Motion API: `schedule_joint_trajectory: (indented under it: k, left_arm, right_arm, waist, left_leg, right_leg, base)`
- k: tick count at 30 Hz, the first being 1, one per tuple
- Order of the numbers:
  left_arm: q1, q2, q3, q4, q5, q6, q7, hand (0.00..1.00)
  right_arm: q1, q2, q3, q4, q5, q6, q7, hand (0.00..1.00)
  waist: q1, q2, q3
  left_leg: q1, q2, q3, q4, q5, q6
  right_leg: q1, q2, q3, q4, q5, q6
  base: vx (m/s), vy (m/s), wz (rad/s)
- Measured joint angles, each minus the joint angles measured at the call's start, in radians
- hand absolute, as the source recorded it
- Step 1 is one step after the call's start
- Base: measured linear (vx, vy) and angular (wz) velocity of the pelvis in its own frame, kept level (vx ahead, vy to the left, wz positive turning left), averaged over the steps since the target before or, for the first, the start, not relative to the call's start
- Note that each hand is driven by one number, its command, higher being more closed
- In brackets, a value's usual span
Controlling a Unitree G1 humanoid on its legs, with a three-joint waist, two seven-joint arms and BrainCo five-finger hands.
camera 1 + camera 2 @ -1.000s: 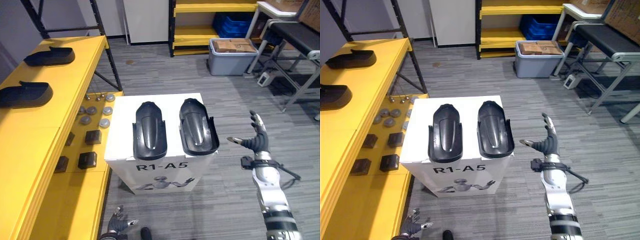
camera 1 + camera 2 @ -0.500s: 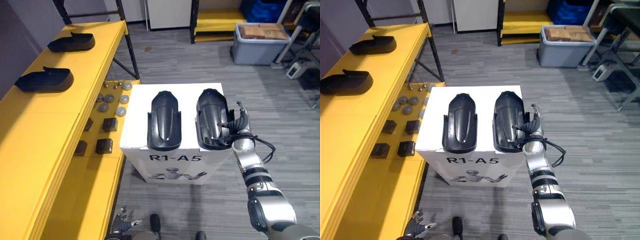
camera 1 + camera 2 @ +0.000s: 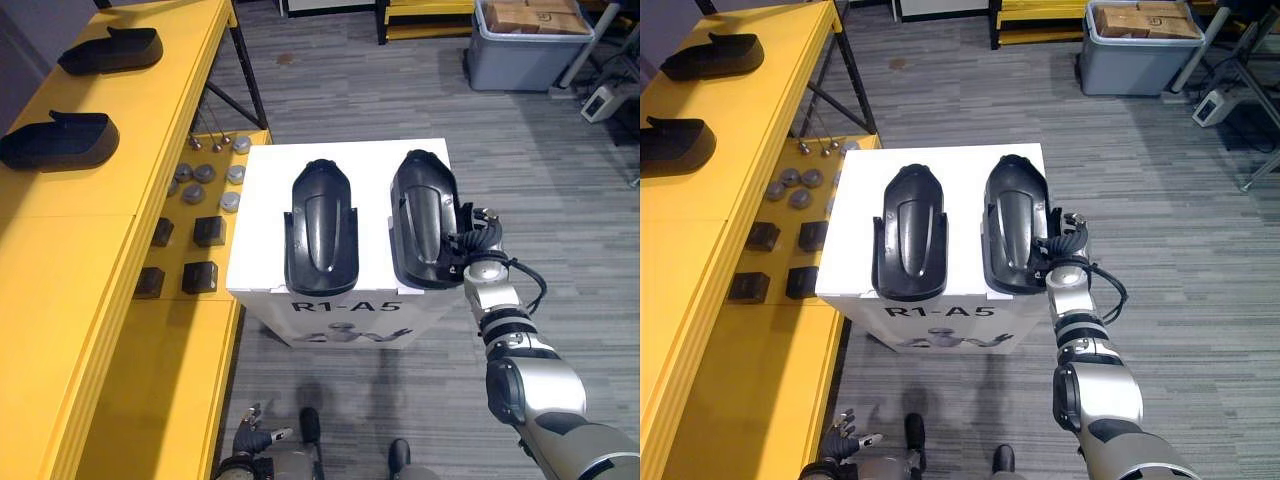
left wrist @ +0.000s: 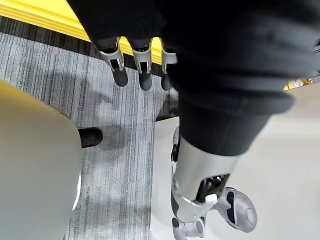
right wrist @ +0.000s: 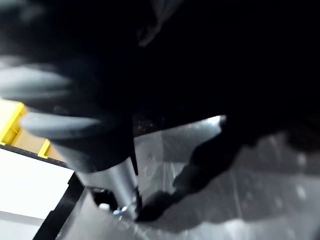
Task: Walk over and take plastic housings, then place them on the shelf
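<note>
Nearest, low by the floor: left hand [image 3: 250, 438], slack and spread, holding nothing; fine to leave idle for now, or to bring up as a second support under the long part. Next out, right hand [image 3: 478, 238] set against the right rim of the right housing [image 3: 423, 215], toward its closer end; impossible to tell from here whether clasped on that rim or merely laid against it. Before any lift, make sure of a true wraparound hold over the lip, not a brush along the edge. Probably light, yet long and glossy, so apt to swing or slip from a one-sided hold: raise slowly, level, straight up off the white box [image 3: 262, 205] rather than dragging across it. Keep clear of the left housing [image 3: 321, 228], lying parallel just beside and apart, to avoid nudging it toward the box's front edge. Then turn left toward the yellow shelf [image 3: 90, 260], with bare room on top at its near end. Set down flat there, short of the near shelf housing [image 3: 58, 141] and the far shelf housing [image 3: 110, 50] already in place, and well above the black blocks [image 3: 208, 230] and silver discs [image 3: 204, 173] on the lower tier. Farthest back, grey bin [image 3: 520, 65] on the carpet: well apart, no concern.
</note>
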State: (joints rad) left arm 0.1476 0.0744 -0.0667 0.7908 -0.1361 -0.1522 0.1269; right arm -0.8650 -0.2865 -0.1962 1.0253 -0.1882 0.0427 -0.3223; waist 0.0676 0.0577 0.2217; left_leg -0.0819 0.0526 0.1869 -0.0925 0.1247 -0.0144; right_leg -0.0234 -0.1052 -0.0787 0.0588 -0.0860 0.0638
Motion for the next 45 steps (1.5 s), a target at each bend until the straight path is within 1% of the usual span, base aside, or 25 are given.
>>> schedule_joint_trajectory:
  k: [6,8,11,12,16,18,19,21,25,26,30,31,32,33,35,36,38,40,42,43,44,45]
  left_arm:
    - [-0.019,0.011,-0.015,0.016,0.001,0.007,-0.002,0.0]
    - [-0.021,0.014,-0.02,0.016,0.001,0.008,-0.003,0.0]
    - [-0.023,0.013,-0.021,0.015,0.001,0.008,-0.003,0.0]
    - [-0.025,0.013,-0.021,0.014,0.001,0.008,-0.004,0.0]
    - [-0.022,0.013,-0.017,0.002,0.004,0.009,-0.007,0.0]
    - [-0.015,0.013,-0.015,-0.032,0.005,0.01,-0.009,0.0]
    - [-0.007,0.012,-0.006,-0.062,0.007,0.01,-0.013,0.0]
    - [0.014,0.01,0.035,-0.119,0.007,0.01,-0.017,0.0]
    - [0.033,0.009,0.081,-0.191,0.022,0.01,-0.019,0.0]
    - [0.049,0.009,0.09,-0.239,0.022,0.01,-0.018,0.0]
    - [0.087,-0.006,0.132,-0.464,0.021,0.007,-0.001,0.0]
    - [0.089,-0.014,0.145,-0.498,0.021,0.006,0.0,0.0]
    - [0.088,-0.029,0.167,-0.564,0.021,0.002,0.009,0.0]
    - [0.085,-0.037,0.174,-0.63,0.018,-0.006,0.029,0.0]
    - [0.082,-0.047,0.18,-0.725,0.01,-0.022,0.047,0.0]
    - [0.08,-0.052,0.179,-0.791,0.0,-0.033,0.059,0.0]
    - [0.065,-0.063,0.175,-0.865,-0.01,-0.045,0.077,0.0]
    - [0.037,-0.064,0.145,-0.913,-0.024,-0.064,0.096,0.0]
    - [0.012,-0.064,0.095,-0.964,-0.038,-0.07,0.109,0.0]
    - [-0.006,-0.063,0.052,-0.988,-0.038,-0.073,0.11,0.0]
    - [-0.023,-0.063,0.004,-0.994,-0.039,-0.074,0.11,0.0]
    - [-0.033,-0.063,-0.021,-0.993,-0.04,-0.074,0.11,0.0]
  right_arm:
    - [0.013,-0.024,0.002,0.018,0.03,-0.009,0.007,1.0]
    - [0.031,-0.027,0.015,0.004,0.039,-0.011,0.022,1.0]
    - [0.086,-0.025,0.048,-0.068,0.039,-0.014,0.043,1.0]
    - [0.116,-0.024,0.06,-0.116,0.039,-0.015,0.048,1.0]
    - [0.237,-0.022,0.055,-0.291,0.036,-0.016,0.051,1.0]
    - [0.315,-0.02,0.041,-0.394,0.023,-0.016,0.051,1.0]
    - [0.366,-0.015,0.028,-0.461,0.014,-0.016,0.047,1.0]
    - [0.443,0.012,-0.005,-0.582,-0.007,-0.015,0.043,1.0]
    - [0.529,0.029,-0.031,-0.713,-0.04,-0.015,0.02,1.0]
    - [0.558,0.036,-0.036,-0.76,-0.057,-0.015,0.013,1.0]
    - [0.623,0.078,-0.04,-0.904,-0.075,-0.024,-0.013,1.0]
    - [0.626,0.087,-0.039,-0.922,-0.075,-0.024,-0.015,1.0]
    - [0.631,0.105,-0.035,-0.955,-0.076,-0.029,-0.019,1.0]
    - [0.632,0.123,-0.028,-0.98,-0.078,-0.038,-0.023,1.0]
    - [0.636,0.144,-0.009,-1.011,-0.098,-0.046,-0.026,1.0]
    - [0.64,0.157,0.009,-1.027,-0.11,-0.053,-0.027,1.0]
    - [0.653,0.179,0.037,-1.06,-0.119,-0.057,-0.028,1.0]
    - [0.668,0.189,0.072,-1.089,-0.12,-0.063,-0.029,1.0]
    - [0.667,0.201,0.11,-1.101,-0.14,-0.069,-0.029,1.0]
    - [0.667,0.211,0.141,-1.103,-0.142,-0.069,-0.029,1.0]
    - [0.667,0.219,0.175,-1.105,-0.147,-0.069,-0.029,1.0]
    - [0.667,0.225,0.195,-1.106,-0.154,-0.069,-0.028,1.0]
  waist:
    - [-0.003,-0.009,0.007]
    - [-0.001,-0.01,0.008]
    - [-0.002,-0.011,0.007]
    - [-0.002,-0.011,0.007]
    - [-0.004,-0.014,0.005]
    - [-0.007,-0.016,0.004]
    - [-0.01,-0.016,0.003]
    - [-0.029,-0.018,0.001]
    - [-0.048,-0.018,-0.02]
    - [-0.052,-0.02,-0.036]
    - [-0.053,-0.02,-0.08]
    - [-0.054,-0.02,-0.085]
    - [-0.054,-0.02,-0.091]
    - [-0.054,-0.02,-0.094]
    - [-0.054,-0.02,-0.1]
    - [-0.054,-0.02,-0.106]
    - [-0.054,-0.02,-0.114]
    - [-0.055,-0.021,-0.117]
    - [-0.057,-0.022,-0.118]
    - [-0.056,-0.023,-0.121]
    - [-0.056,-0.023,-0.126]
    - [-0.056,-0.023,-0.129]
  left_leg:
    - [0.012,-0.001,0.001,0.0,-0.003,-0.005]
    - [0.024,-0.001,0.002,0.0,-0.006,-0.008]
    - [0.038,0.002,0.002,0.0,-0.011,-0.016]
    - [0.038,0.002,0.001,0.0,-0.012,-0.017]
    - [0.039,0.001,-0.007,0.0,-0.013,-0.018]
    - [0.038,-0.002,-0.018,0.001,-0.013,-0.018]
    - [0.038,-0.003,-0.022,0.001,-0.013,-0.018]
    - [0.038,-0.003,-0.024,0.001,-0.013,-0.018]
    - [0.038,-0.003,-0.025,0.004,-0.013,-0.017]
    - [0.036,-0.001,-0.024,0.005,-0.013,-0.017]
    - [0.036,0.007,-0.026,0.005,-0.011,-0.018]
    - [0.036,0.008,-0.027,0.005,-0.01,-0.019]
    - [0.036,0.009,-0.028,0.005,-0.009,-0.02]
    - [0.04,0.009,-0.029,0.005,-0.008,-0.02]
    - [0.042,0.009,-0.03,0.005,-0.007,-0.019]
    - [0.043,0.007,-0.031,0.005,-0.005,-0.018]
    - [0.046,0.005,-0.034,0.005,-0.003,-0.016]
    - [0.052,0.002,-0.046,0.005,0.0,-0.016]
    - [0.051,0.001,-0.054,0.005,0.006,-0.014]
    - [0.051,0.001,-0.055,0.004,0.009,-0.014]
    - [0.051,0.001,-0.054,0.002,0.01,-0.013]
    - [0.051,0.001,-0.054,0.001,0.011,-0.013]
  right_leg:
    - [0.022,-0.001,0.003,-0.009,0.0,0.0]
    - [0.031,-0.001,0.004,-0.015,0.0,0.0]
    - [0.049,0.002,0.005,-0.024,-0.001,0.001]
    - [0.051,0.002,0.005,-0.028,-0.001,0.001]
    - [0.058,0.002,-0.003,-0.033,-0.001,0.001]
    - [0.061,-0.001,-0.012,-0.033,-0.004,0.006]
    - [0.064,-0.001,-0.015,-0.033,-0.004,0.006]
    - [0.063,-0.002,-0.014,-0.032,-0.004,0.006]
    - [0.062,-0.001,-0.014,-0.031,-0.004,0.007]
    - [0.058,-0.001,-0.013,-0.03,-0.004,0.007]
    - [0.059,0.007,-0.014,-0.029,-0.004,0.006]
    - [0.059,0.008,-0.015,-0.028,-0.004,0.006]
    - [0.059,0.009,-0.015,-0.025,-0.004,0.006]
    - [0.06,0.009,-0.016,-0.021,-0.004,0.006]
    - [0.06,0.008,-0.016,-0.016,-0.004,0.006]
    - [0.06,0.007,-0.016,-0.014,-0.004,0.006]
    - [0.065,0.004,-0.019,-0.013,-0.004,0.007]
    - [0.077,0.002,-0.031,-0.012,-0.005,0.008]
    - [0.079,0.002,-0.04,-0.008,-0.005,0.008]
    - [0.078,0.002,-0.041,-0.005,-0.005,0.008]
    - [0.076,0.001,-0.04,0.0,-0.005,0.008]
    - [0.075,0.001,-0.04,0.001,-0.005,0.008]
  base:
    - [0.02,-0.003,0.0]
    - [0.02,-0.006,0.0]
    - [0.0,0.0,0.0]
    - [0.0,0.0,0.0]
    - [0.0,0.0,0.06]
    - [0.0,0.001,0.12]
    - [0.0,0.004,0.09]
    - [-0.01,0.003,0.02]
    - [0.0,0.0,0.0]
    - [0.0,0.0,0.0]
    - [0.0,0.0,0.0]
    - [0.0,0.0,0.0]
    - [-0.03,-0.008,0.02]
    - [-0.03,-0.004,0.01]
    - [-0.04,0.008,0.01]
    - [-0.05,0.019,0.02]
    - [-0.04,0.02,0.07]
    - [-0.04,0.007,0.17]
    - [-0.05,0.003,0.12]
    - [-0.06,0.009,0.02]
    - [-0.06,0.01,0.0]
    - [-0.05,0.011,-0.01]
